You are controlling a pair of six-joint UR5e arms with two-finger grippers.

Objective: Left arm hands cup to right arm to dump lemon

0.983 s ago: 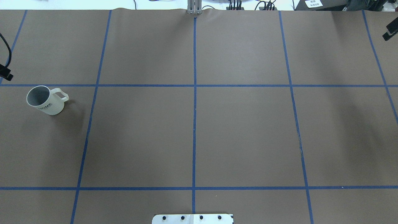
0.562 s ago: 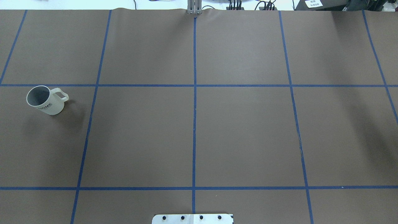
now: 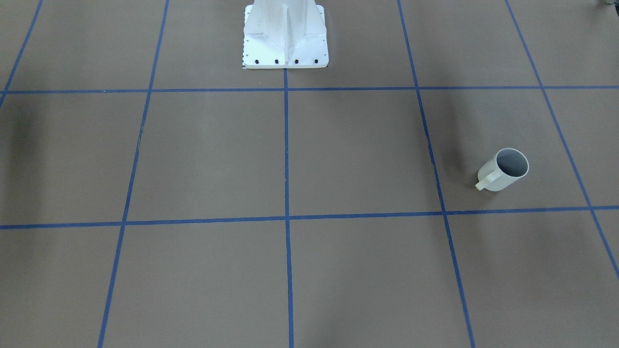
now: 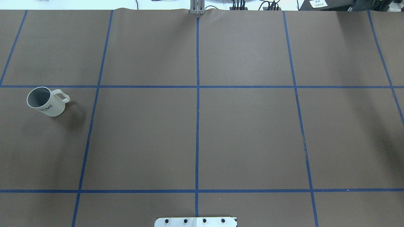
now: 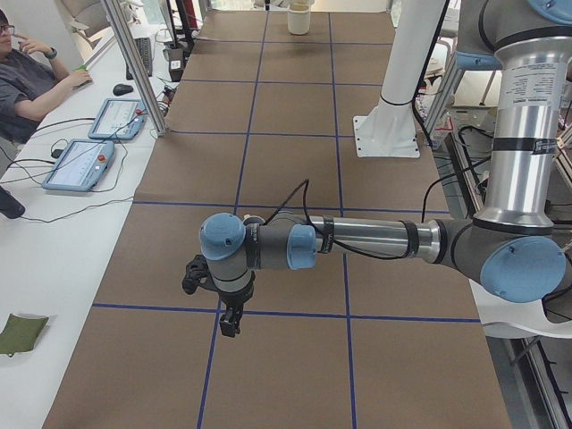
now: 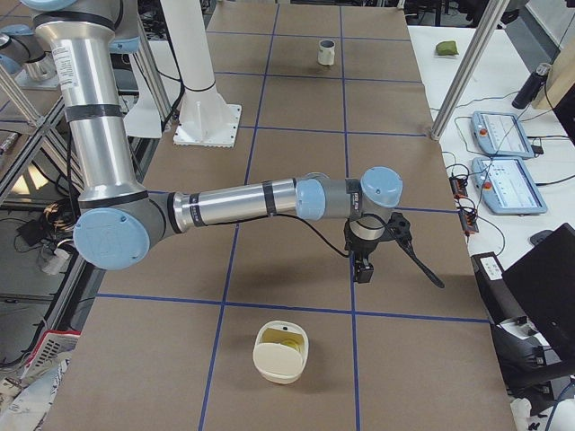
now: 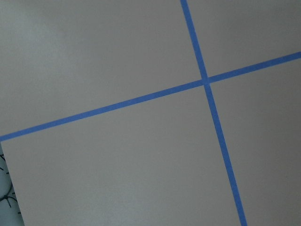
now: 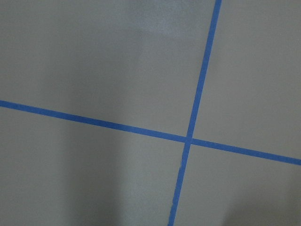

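The cream-white cup [image 4: 46, 101] stands upright at the table's left, handle to the right, its grey inside looking empty. It also shows in the front view [image 3: 503, 170] and far off in the right side view [image 6: 328, 52]. Yellow-green lemon pieces [image 6: 286, 338] lie inside a cream container [image 6: 280, 359] near the table's right end. My left gripper [image 5: 230, 326] hangs over the left end and my right gripper [image 6: 362, 269] over the right end. Both are away from the cup, and I cannot tell whether they are open or shut.
The white robot base [image 3: 285, 38] stands at the table's near middle edge [image 4: 195, 221]. Blue tape lines grid the brown table. An operator [image 5: 27, 80] sits beside tablets [image 5: 80, 161] along the far side. Both wrist views show tape lines.
Dark gripper parts at the left and right edges of the overhead view one second ago have moved out of frame. The cup has not moved.
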